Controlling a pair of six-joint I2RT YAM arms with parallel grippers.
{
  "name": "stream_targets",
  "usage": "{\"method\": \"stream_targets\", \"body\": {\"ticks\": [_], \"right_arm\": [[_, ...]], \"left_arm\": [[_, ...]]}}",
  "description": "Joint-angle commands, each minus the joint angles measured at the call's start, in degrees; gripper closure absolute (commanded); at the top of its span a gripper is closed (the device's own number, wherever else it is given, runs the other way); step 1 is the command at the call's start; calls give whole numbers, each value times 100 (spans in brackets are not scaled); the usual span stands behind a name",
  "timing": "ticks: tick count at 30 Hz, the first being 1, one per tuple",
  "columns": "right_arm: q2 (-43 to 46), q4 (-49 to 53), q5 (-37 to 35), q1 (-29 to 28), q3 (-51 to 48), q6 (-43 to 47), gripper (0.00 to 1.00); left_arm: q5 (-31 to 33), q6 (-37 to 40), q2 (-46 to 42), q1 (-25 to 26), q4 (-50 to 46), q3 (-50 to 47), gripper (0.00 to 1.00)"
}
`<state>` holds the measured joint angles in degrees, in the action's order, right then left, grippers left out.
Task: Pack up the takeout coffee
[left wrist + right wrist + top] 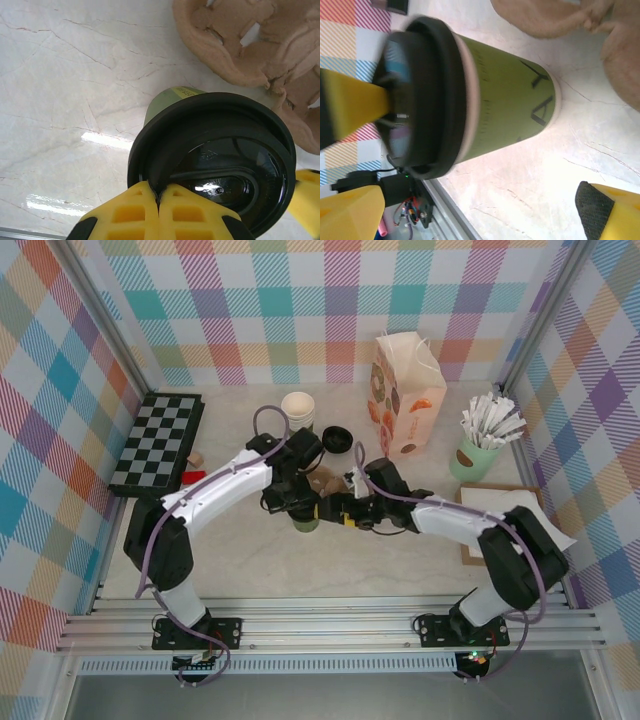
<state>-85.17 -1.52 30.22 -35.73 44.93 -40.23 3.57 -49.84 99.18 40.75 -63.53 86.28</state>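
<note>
Top external view: the small dark-green paper cup (306, 521) stands upright near the middle of the pale marble-patterned bench (400, 560), where the left hand (298, 502) and the right hand (336, 510) meet. Left wrist view: the left hand's yellow fingers (135, 215) are pressed together with no gap, their tips against the near rim of the round black plastic lid (220, 150) sitting on the cup; a tan moulded-pulp piece (235, 50) lies just beyond. Right wrist view: the right hand's fingers (610, 210) are spread wide, clear of the cup's sides and holding nothing, while a yellow finger of the left hand rests on the lid's top.
</note>
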Motion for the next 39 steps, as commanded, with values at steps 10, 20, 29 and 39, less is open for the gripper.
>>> {"method": "stream_targets", "body": {"ticks": [10,20,29,39], "right_arm": [[449,1806,387,715,542,-172,4],[-50,2023,146,716,450,-469,14],[-106,2513,-191,716,454,-313,16],[-122,2930,-363,705,612,-196,16]], "left_arm": [[-381,855,1019,732,-605,1316,100],[-386,801,1081,814,-574,1515,93],[-347,936,737,803,-224,1405,88],[-243,972,106,685,335,845,86]]}}
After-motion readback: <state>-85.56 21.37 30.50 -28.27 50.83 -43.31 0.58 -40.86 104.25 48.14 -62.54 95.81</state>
